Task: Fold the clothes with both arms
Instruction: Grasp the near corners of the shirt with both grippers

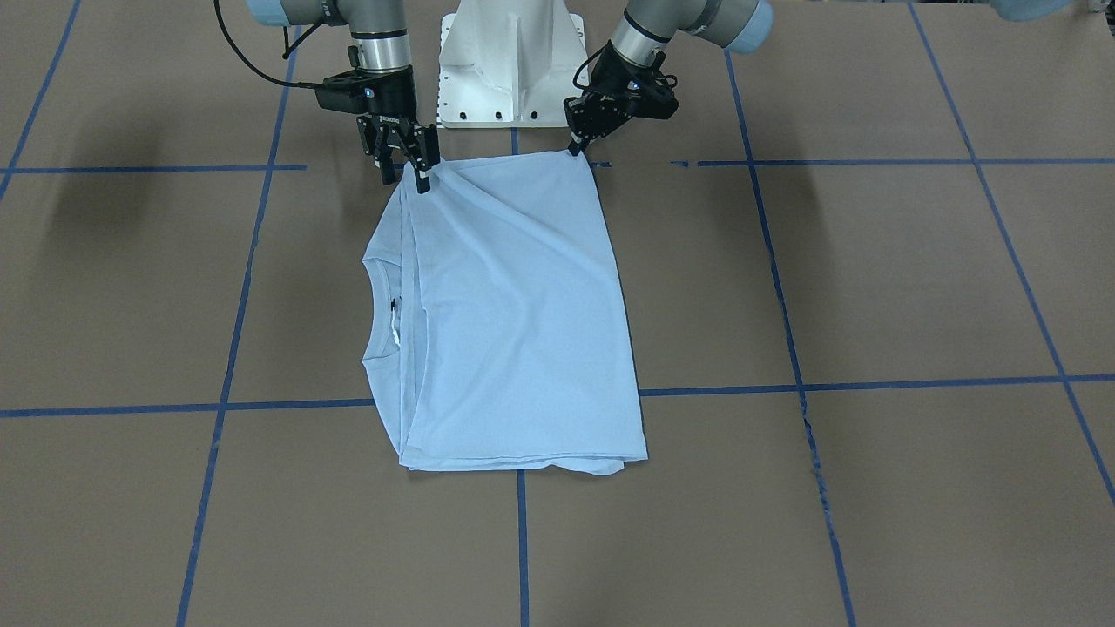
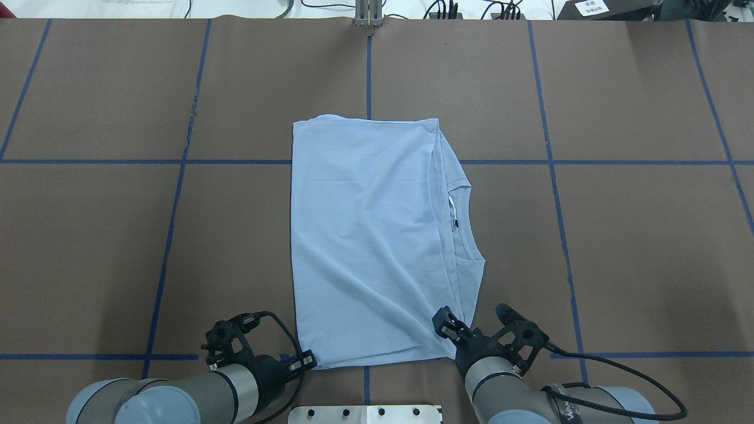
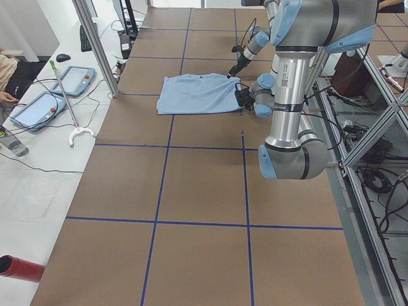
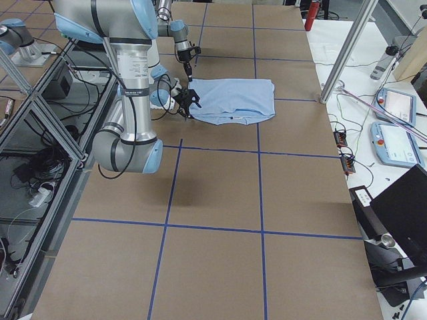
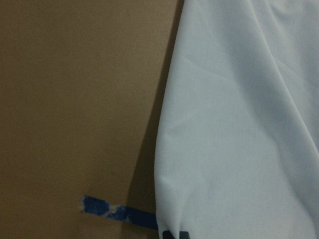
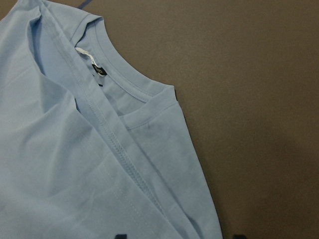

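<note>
The left gripper has its fingers pinched together on one near corner of the light blue T-shirt, and the cloth rises slightly to its tips. Along that same near edge, the right gripper stands with its jaws spread wide, clamping nothing. One finger is down at the shirt's other near corner and the other is out over the bare brown table, so the shirt's side edge runs between them. Behind both grippers, between the two arms, sits the white pedestal base.

Just ahead of the right gripper lies the ribbed collar, with the dark neck label showing in its opening. A folded-over layer with a stitched hem covers the rest of the neck. Creases fan out across this layer from the right gripper's corner.

From both grippers the shirt stretches away as a flat, long rectangle on the table. Its far edge lies well beyond them, past a blue tape line.
</note>
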You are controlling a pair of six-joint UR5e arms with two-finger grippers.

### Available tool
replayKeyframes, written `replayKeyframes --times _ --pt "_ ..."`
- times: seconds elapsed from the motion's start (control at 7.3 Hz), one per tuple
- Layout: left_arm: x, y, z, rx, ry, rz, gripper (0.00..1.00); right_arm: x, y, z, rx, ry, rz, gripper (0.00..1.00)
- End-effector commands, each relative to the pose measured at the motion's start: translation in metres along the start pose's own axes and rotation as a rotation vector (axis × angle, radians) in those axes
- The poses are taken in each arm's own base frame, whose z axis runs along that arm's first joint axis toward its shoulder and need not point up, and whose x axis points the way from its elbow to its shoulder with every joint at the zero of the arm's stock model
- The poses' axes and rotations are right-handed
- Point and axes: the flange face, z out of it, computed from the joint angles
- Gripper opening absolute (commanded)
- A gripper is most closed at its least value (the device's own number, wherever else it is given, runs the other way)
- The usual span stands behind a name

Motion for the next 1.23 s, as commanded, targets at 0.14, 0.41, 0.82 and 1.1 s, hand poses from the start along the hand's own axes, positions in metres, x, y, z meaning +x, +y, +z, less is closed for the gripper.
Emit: replayKeyframes --times 0.14,0.41,0.82,1.1 --pt "0.0 0.0 0.0001 0.0 0.0 0.0 0.0 0.0014 0.0017 0.0018 0.001 0.004 -0.003 0.67" --pt "-0.0003 -0.0002 -0.0004 0.0 0.0 0.0 0.0 -0.0029 0.004 -0.0009 -0.005 -0.002 0.001 0.38" --pt "0.0005 0.0001 -0.0005 0.0 0.001 0.0 0.0 -0.0006 0.0093 0.0016 -0.005 0.005 -0.008 0.0" --pt "0.004 0.001 -0.002 -0.003 0.008 0.0 0.0 -0.0033 0.0074 -0.0013 -0.001 0.003 -0.007 0.0"
